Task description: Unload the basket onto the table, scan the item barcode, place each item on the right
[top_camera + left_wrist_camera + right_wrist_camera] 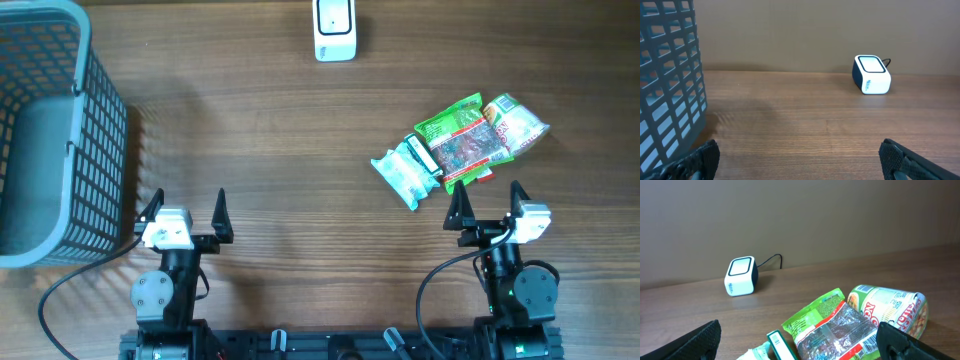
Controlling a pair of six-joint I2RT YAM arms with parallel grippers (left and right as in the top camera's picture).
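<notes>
The basket [100, 150] runs off the overhead's left and top edges, and the scanner [334, 35] is clipped at the top. In the right wrist view the bottom edge cuts the green packet [835, 327] — its print too small to read — and the white pack [754, 355] only just shows.

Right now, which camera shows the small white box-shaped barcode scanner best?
The left wrist view: the small white box-shaped barcode scanner stands whole, top window and front face visible. The right wrist view shows the scanner whole too, slightly smaller. Overhead shows only its top, cut by the frame edge.
</notes>
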